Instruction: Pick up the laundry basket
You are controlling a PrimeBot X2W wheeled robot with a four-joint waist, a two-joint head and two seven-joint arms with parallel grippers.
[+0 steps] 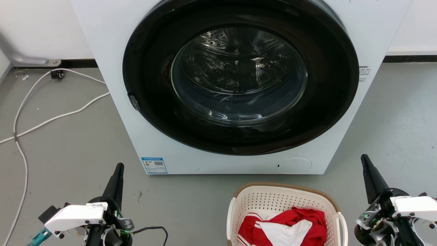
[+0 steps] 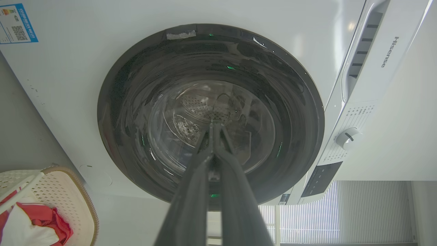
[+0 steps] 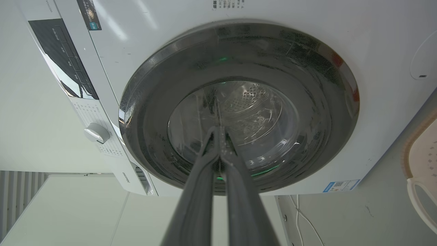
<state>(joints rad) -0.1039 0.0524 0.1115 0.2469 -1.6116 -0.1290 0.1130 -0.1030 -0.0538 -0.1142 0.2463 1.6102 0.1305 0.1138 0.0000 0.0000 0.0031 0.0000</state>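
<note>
Before the washer (image 1: 112, 68), cream perforated laundry basket (image 1: 273, 200); brown rim; white handles.

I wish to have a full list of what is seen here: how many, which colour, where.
washer: one, white, on the floor
door: one, black ring around clear glass, on the washer front, closed
label: one, blue, lower left corner of the washer front
dial: one, white, on the washer's control panel
laundry basket: one, cream with brown rim, on the floor before the washer
garment: count unclear, red and white, inside the basket
cable: at least one, white, on the floor left of the washer
left pincer: one, dark, shut, lower left, apart from the basket
right pincer: one, dark, shut, lower right, apart from the basket
</note>
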